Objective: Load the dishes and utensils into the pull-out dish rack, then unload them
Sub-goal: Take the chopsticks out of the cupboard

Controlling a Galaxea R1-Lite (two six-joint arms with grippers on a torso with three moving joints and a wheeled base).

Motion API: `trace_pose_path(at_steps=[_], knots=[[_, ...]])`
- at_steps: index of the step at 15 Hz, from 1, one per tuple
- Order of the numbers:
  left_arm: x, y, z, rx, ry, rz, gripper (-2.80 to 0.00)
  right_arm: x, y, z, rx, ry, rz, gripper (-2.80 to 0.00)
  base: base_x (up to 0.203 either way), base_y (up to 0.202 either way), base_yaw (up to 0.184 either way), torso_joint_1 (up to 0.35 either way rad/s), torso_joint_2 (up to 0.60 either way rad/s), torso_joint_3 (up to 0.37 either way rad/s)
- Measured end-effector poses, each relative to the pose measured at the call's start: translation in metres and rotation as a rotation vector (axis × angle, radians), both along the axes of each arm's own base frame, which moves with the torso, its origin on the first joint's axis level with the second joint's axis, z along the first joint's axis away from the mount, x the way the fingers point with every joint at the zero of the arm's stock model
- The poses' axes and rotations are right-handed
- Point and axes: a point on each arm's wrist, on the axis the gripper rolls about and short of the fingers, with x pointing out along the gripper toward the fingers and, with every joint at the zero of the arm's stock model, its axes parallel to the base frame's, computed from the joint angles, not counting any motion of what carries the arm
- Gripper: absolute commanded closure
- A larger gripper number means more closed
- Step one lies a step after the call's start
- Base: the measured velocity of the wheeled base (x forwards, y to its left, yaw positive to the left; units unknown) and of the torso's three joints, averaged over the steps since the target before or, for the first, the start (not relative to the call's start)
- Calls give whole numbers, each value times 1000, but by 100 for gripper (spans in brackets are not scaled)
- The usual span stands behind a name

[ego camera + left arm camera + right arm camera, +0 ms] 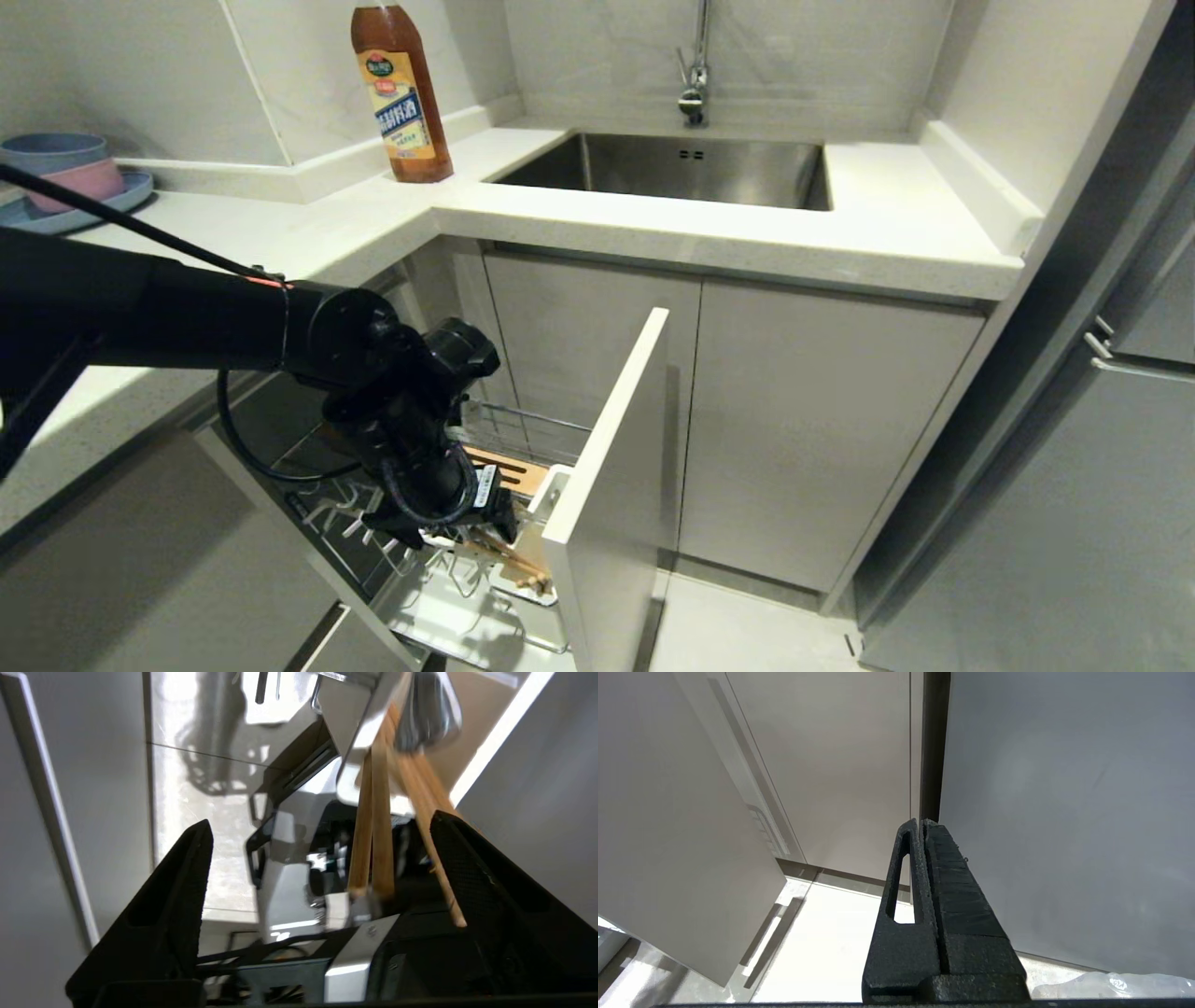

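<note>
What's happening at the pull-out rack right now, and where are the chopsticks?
The left gripper is down in the chrome wire pull-out dish rack, over its white utensil cup just behind the tall white cabinet-front panel. Its fingers stand wide apart, and the thin light wooden chopsticks rise from the cup between them, apparently ungripped. The right gripper is shut and idle, facing the cabinet doors. No plate or bowl shows in the rack.
</note>
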Motion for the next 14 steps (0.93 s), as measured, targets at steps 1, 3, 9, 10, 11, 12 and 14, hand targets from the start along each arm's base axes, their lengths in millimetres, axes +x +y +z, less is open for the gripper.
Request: trace_pose_path(at_steps=[1,3,9,10,11,12,14], knots=[[2,-1,-2,-6,-5,12,-280,0,0,0,0,0,0,0,0,0,0,0,0,0],[4,-4,-5,-18,-10,40,-280,0,0,0,0,0,0,0,0,0,0,0,0,0],[8,-8,-15,-16,4,59,-280,0,0,0,0,0,0,0,0,0,0,0,0,0],[9,-8,-16,-16,7,57,-280,0,0,0,0,0,0,0,0,0,0,0,0,0],[11,-9,-18,-15,10,56,-280,0,0,0,0,0,0,0,0,0,0,0,0,0],[14,-9,-19,-14,11,53,-280,0,0,0,1,0,0,0,0,0,0,0,0,0],[18,-8,-19,-3,21,46,-280,0,0,0,0,0,0,0,0,0,0,0,0,0]])
